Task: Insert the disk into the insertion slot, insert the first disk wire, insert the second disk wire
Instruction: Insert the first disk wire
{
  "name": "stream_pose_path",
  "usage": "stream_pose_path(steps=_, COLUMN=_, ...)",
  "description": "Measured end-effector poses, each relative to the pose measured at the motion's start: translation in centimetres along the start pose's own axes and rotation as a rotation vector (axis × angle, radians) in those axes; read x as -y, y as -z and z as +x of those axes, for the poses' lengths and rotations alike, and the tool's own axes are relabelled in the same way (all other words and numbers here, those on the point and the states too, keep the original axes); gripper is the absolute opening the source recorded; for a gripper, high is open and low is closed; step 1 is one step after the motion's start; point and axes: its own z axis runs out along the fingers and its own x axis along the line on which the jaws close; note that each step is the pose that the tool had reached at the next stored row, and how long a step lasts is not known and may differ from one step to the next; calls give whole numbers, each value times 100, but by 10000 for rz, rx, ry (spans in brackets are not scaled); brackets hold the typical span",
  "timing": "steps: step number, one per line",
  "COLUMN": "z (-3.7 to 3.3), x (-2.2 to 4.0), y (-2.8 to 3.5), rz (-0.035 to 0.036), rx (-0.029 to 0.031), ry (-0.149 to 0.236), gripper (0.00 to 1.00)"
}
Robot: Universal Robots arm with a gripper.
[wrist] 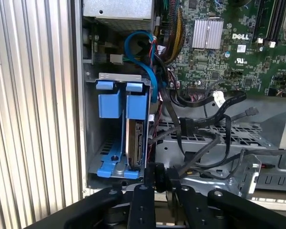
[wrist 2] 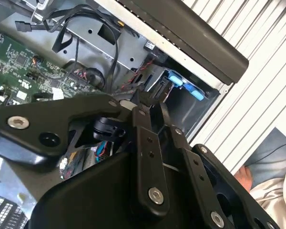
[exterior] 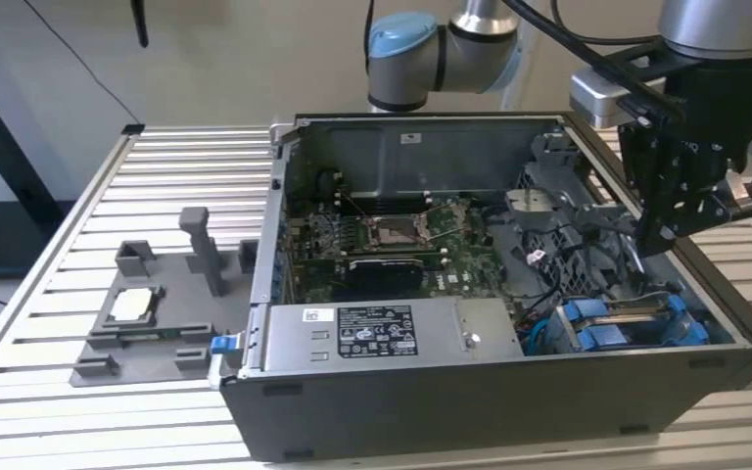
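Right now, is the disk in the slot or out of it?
In. In the first wrist view the disk sits on edge in its blue frame, between the walls of the slot.

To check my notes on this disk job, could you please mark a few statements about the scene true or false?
1. The disk sits inside the drive cage. True.
2. The gripper hangs over the grey fixture tray. False: it hangs over the computer case at the exterior view's right, near the drive cage and away from the tray.
3. The silver power-supply box lies inside the case, to the exterior view's left of the drive cage. True.
4. The case's side is covered. False: it is open, and the green motherboard shows inside.
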Motion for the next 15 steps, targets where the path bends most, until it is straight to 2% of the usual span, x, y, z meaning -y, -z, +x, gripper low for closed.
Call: stream_pose_path(steps=15, z=0, x=0, y=0, rz=-2, rx=-16, ry=5, gripper=20)
